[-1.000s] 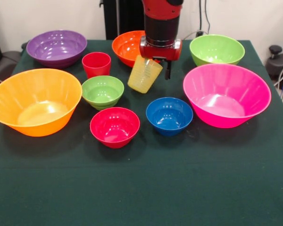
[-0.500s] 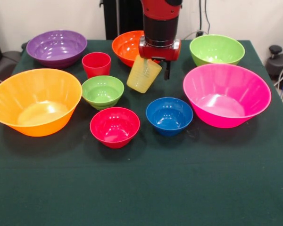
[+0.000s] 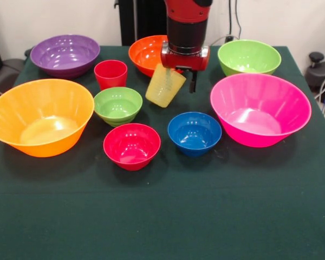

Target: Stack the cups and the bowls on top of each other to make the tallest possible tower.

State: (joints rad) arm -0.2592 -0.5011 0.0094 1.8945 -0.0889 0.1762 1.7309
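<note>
My gripper [image 3: 183, 76] is open at the rim of the translucent yellow cup [image 3: 164, 86]. The cup leans tilted against it, on the table, in front of the medium orange bowl [image 3: 145, 52]. The red cup [image 3: 110, 73] stands upright to the left. The small green bowl [image 3: 118, 105], small red bowl [image 3: 131, 145] and small blue bowl [image 3: 194, 132] sit apart in front of the gripper. Nothing is stacked.
The large orange-yellow bowl [image 3: 40, 115] sits at the left and the large pink bowl [image 3: 259, 108] at the right. The medium purple bowl [image 3: 65, 54] is at the back left and the medium green bowl [image 3: 249, 56] at the back right, all on the green-covered table [image 3: 168, 211].
Almost nothing. The gripper and the yellow cup have shifted only slightly and the cup keeps its tilt. The bowls and the red cup have not moved.
</note>
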